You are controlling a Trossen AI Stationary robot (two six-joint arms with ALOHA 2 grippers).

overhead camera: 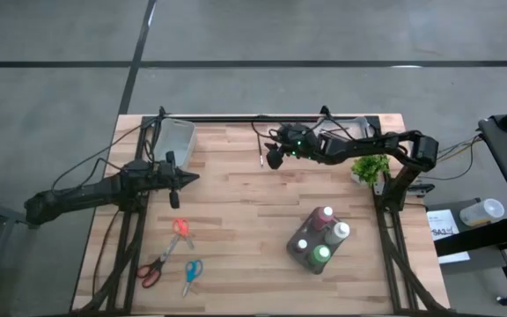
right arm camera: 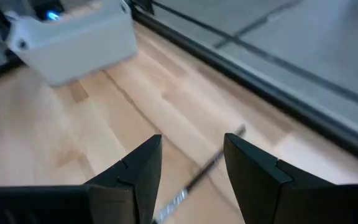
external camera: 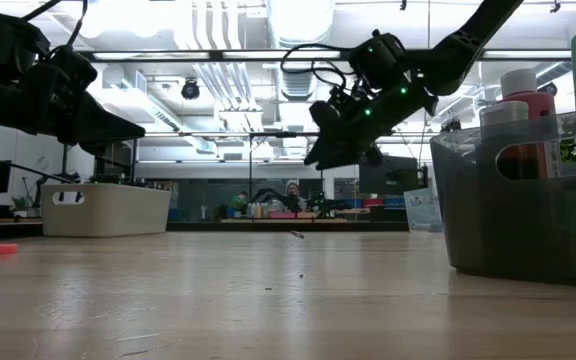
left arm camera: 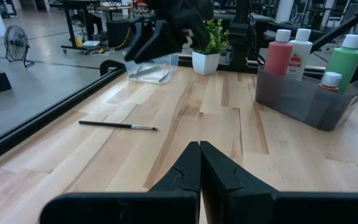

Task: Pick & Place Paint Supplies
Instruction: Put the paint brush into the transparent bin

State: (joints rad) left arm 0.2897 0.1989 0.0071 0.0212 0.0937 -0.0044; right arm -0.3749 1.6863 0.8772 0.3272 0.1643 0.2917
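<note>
A thin dark paintbrush (overhead camera: 260, 157) lies flat on the table near its far edge; it also shows in the left wrist view as the paintbrush (left arm camera: 118, 125). My right gripper (overhead camera: 274, 159) hangs open above it, clear of the table in the low view (external camera: 328, 152). The brush (right arm camera: 205, 169) shows between the spread fingers without touching them. Red, white and green paint bottles (left arm camera: 300, 51) stand upright in a grey tray (overhead camera: 317, 240) at the near right. More brushes lie in a clear container (left arm camera: 153, 70). My left gripper (overhead camera: 187, 179) is shut and raised over the table's left side.
A white bin (overhead camera: 172, 141) sits at the far left corner. A small potted plant (overhead camera: 370, 167) stands by the right edge. Three pairs of scissors (overhead camera: 181, 231) lie near the front left. Bare wood lies between the brush and the tray.
</note>
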